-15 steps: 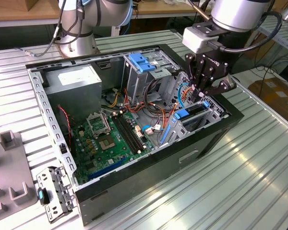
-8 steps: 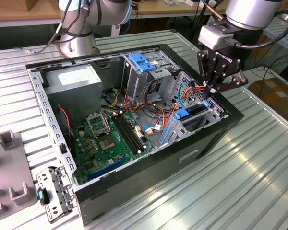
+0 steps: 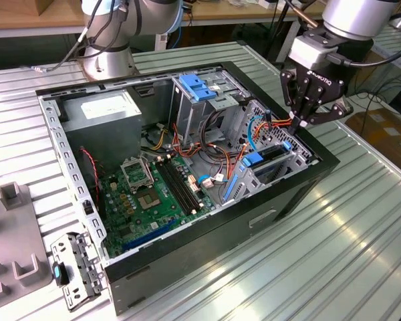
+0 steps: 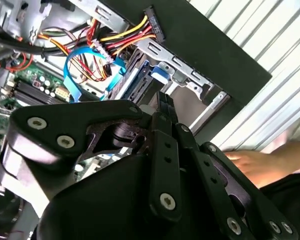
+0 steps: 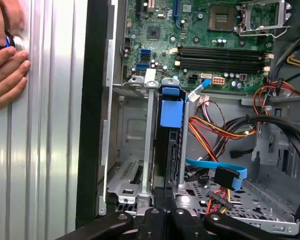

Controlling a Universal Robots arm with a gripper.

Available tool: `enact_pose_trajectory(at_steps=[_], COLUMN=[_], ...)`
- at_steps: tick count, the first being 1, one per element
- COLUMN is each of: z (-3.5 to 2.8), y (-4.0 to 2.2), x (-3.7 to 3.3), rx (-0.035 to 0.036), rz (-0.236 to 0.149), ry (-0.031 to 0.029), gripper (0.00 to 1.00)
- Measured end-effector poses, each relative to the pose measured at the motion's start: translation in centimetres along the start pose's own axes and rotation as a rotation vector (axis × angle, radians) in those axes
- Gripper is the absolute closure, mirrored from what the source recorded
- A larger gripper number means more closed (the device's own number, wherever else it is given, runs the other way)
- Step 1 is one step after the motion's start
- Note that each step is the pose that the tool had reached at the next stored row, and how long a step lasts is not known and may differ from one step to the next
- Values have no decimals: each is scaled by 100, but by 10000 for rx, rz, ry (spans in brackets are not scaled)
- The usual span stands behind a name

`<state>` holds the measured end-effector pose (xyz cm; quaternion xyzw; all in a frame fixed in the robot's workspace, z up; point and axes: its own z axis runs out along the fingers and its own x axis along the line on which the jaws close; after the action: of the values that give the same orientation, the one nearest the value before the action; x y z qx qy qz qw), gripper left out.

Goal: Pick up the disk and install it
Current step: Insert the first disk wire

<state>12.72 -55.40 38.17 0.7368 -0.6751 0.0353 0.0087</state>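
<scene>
White lettering, a maker's mark, runs across the black body of the hand [image 3: 301, 120] in the exterior view. The grey power supply [image 3: 115, 134] carries a white label [image 3: 105, 107]; its print is too small to read.

We log a ribbed metal table [image 3: 361, 221] carrying the open black computer case [image 3: 207, 244] at its middle. At the exterior view's left lie a grey moulded fixture [image 3: 13, 241] and, just beside the case, a loose metal bracket [image 3: 77, 267]. In the first wrist view a person's hand [image 5: 5, 65] rests on the ribs
</scene>
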Motion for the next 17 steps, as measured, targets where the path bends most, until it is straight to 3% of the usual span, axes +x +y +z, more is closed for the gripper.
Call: enact_pose_trajectory(at_steps=[2, 5, 9, 17], z=[0, -1, -4, -8], y=[-20, -92, -198, -347], x=[2, -32, -143, -294], rx=[15, 18, 8, 10], rz=[-256, -296, -301, -451], ry=[-10, -8, 0, -3], gripper=[89, 89, 89, 89])
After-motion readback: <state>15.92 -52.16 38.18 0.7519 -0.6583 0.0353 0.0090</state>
